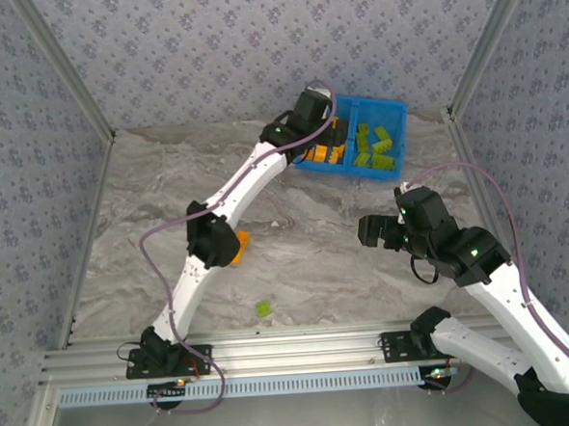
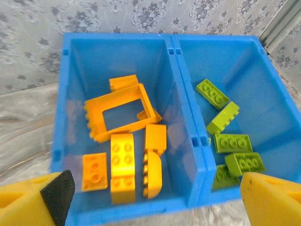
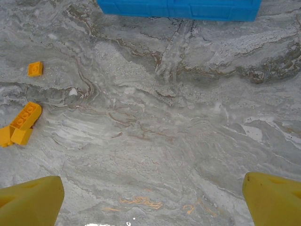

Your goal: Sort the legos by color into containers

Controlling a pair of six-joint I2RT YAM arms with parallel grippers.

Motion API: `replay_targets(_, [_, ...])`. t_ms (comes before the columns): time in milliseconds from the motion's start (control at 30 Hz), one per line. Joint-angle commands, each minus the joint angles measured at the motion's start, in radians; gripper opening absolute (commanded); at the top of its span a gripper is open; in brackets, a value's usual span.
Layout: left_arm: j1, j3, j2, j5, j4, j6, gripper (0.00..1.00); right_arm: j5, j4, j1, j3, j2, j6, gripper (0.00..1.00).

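Operator: Status of each end effector, and location of the legos?

Technician: State of left end effector [image 2: 155,207]: fingers apart, nothing between them, hovering over the near-left part of the blue bin [image 1: 374,100] at the far side of the bench [image 1: 317,269]. State of right end effector [image 3: 150,202]: fingers apart, empty, above bare bench on the right. In the bin, orange legos [image 2: 122,167] lie in the left compartment and green legos [image 2: 233,142] in the right compartment.

Operator: Counts?

Technician: In the left compartment, about seven orange pieces, one of them an open rectangular frame [image 2: 94,120]. In the right compartment, five green bricks, possibly a sixth against the divider. Loose on the bench are one small orange square [image 3: 35,68], one long orange brick [image 3: 27,115] with one or two smaller orange pieces touching its near-left end, and one loose green brick [image 1: 262,309].

Operator: Governing relation for the next pick?

Technician: The loose orange group lies left of the right end effector, just beside the left arm's elbow. The long orange brick's axis runs diagonally, near-left to far-right, in the right wrist view. The loose green brick lies near the near edge, between the two arm bases and closer to the left one; its axis cannot be told. Judgement: the right end effector is nearer to both than the left end effector, which is well apart from them at the bin.
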Motion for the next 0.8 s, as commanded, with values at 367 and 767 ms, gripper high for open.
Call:
replay_targets(367, [0.161,-1.055,-0.761,-0.007,0.042,-0.002,0.96,-0.054,0.045,0.009,-0.020,0.020,0.030,1.00])
replay_targets(767, [0.325,-1.183,-0.565,0.103,0.073,-0.106,0.96,-0.072,0.039,0.023,-0.026,0.049,0.042,1.00])
